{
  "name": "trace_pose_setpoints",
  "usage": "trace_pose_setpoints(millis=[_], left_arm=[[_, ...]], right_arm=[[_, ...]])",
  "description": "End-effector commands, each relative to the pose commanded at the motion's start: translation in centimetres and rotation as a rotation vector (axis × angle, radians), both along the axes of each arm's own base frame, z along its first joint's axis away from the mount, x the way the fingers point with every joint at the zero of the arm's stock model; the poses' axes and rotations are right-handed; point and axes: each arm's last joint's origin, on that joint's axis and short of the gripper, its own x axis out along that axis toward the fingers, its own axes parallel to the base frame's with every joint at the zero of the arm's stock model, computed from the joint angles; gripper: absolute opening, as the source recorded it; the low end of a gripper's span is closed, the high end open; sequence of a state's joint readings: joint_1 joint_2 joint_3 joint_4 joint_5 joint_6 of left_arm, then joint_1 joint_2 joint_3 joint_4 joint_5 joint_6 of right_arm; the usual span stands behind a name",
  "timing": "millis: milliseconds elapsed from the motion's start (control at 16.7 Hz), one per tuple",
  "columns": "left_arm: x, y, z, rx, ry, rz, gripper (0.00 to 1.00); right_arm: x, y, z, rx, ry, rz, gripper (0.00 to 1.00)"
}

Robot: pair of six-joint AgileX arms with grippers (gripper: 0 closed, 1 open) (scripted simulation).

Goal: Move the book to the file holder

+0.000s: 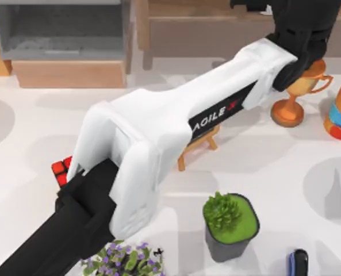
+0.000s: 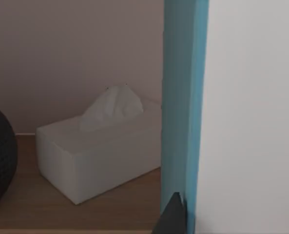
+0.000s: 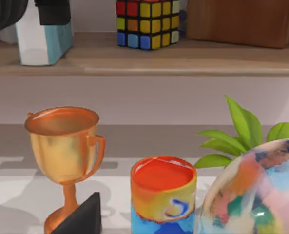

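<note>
While the left gripper [image 3: 51,12] pinches the book [image 2: 183,112] upright at the back-right wooden shelf [image 3: 149,58] | file holder [image 1: 61,34] back-left, well apart | carry left | right gripper [image 3: 81,217]: cannot tell

Bright, even light, soft grey shadows on the white table [image 1: 32,167] under the left arm [image 1: 158,132], soft rendering, left wrist view dimmer, book [image 2: 183,107] close and slightly blurred
</note>
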State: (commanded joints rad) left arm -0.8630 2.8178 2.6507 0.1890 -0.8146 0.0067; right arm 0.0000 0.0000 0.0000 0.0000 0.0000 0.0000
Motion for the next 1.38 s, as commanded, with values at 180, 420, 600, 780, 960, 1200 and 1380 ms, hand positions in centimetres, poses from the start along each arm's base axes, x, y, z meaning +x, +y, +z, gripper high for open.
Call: trace_pose_setpoints(millis=[180, 420, 600, 780, 960, 1200, 1380], left_arm=[[0.0, 0.0, 0.0, 0.0, 0.0, 0.0, 0.0], [-0.2, -0.3, 0.4, 0.0, -0.001, -0.006, 0.0], [-0.2, -0.2, 1.2, 0.001, 0.0, -0.005, 0.0], [-0.2, -0.2, 1.5, 0.001, 0.0, -0.005, 0.0], [-0.2, -0.2, 1.6, 0.001, -0.001, -0.004, 0.0], [-0.4, -0.1, 2.0, 0.054, 0.008, -0.028, 0.0], [-1.2, 0.2, 3.0, 0.193, 0.036, -0.088, 0.0]], right_arm=[[0.0, 0.0, 0.0, 0.0, 0.0, 0.0, 1.0], [0.0, 0.0, 0.0, 0.0, 0.0, 0.0, 1.0], [0.0, 0.0, 0.0, 0.0, 0.0, 0.0, 1.0], [0.0, 0.0, 0.0, 0.0, 0.0, 0.0, 1.0], [0.0, 0.0, 0.0, 0.0, 0.0, 0.0, 1.0], [0.0, 0.0, 0.0, 0.0, 0.0, 0.0, 1.0], [0.0, 0.0, 0.0, 0.0, 0.0, 0.0, 1.0]])
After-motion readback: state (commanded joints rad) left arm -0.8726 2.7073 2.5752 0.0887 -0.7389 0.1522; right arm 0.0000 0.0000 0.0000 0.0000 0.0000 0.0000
